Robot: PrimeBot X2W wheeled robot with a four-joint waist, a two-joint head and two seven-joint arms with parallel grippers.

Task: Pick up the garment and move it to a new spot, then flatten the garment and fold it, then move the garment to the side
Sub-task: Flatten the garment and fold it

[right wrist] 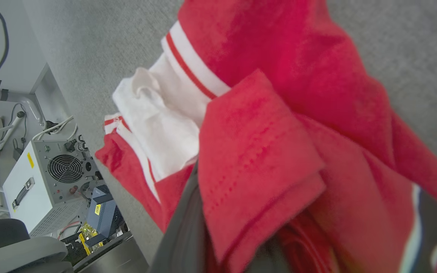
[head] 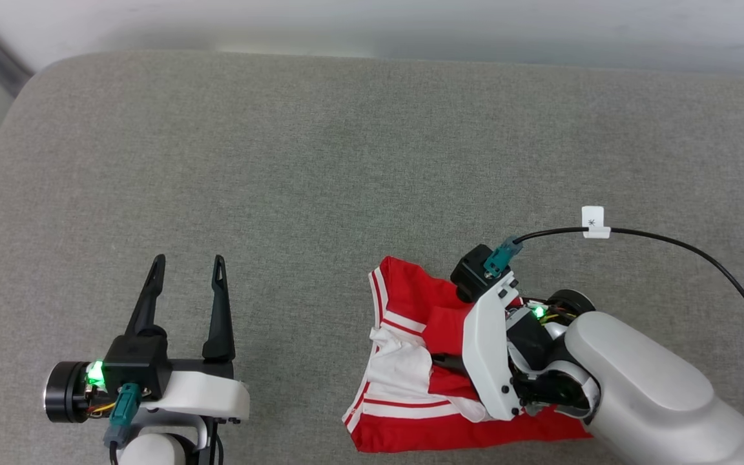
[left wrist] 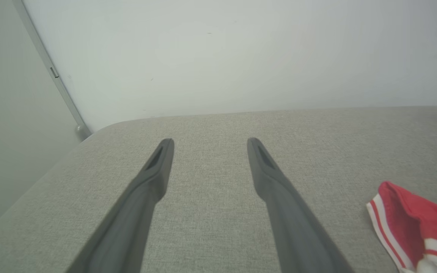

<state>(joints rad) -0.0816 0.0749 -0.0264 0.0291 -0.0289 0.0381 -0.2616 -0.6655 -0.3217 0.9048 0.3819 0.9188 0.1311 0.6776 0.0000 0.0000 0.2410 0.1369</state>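
My right gripper (head: 449, 363) is clamped on the bunched red-and-white T-shirt (head: 411, 303), seemingly a red fold, on the grey padded table's (head: 346, 161) near part, just right of the middle. My left gripper (head: 189, 260) is spread wide over its near left. Moving, flattening and folding remain, I judge.

Left gripper (head: 189, 258): two long dark fingers (head: 146, 303), tapered, slotted near tips. Behind them black camera block (head: 136, 365), left LED (head: 95, 373) green, teal connector (head: 123, 403) on dark lead, red and yellow wires (head: 104, 408) by black round cuff (head: 62, 392), white curved bracket (head: 207, 397). Right wrist (head: 527, 349): second block (head: 472, 274), teal plug (head: 500, 255), thin black cable (head: 701, 252) carrying white tag (head: 593, 221) with small star mark. White side plate (head: 488, 355) with black screws (head: 505, 390), right LED (head: 538, 312) green, smooth pale grey forearm (head: 643, 381), rounded. Right finger (right wrist: 180, 227) dark grey, matte, same as left pair.
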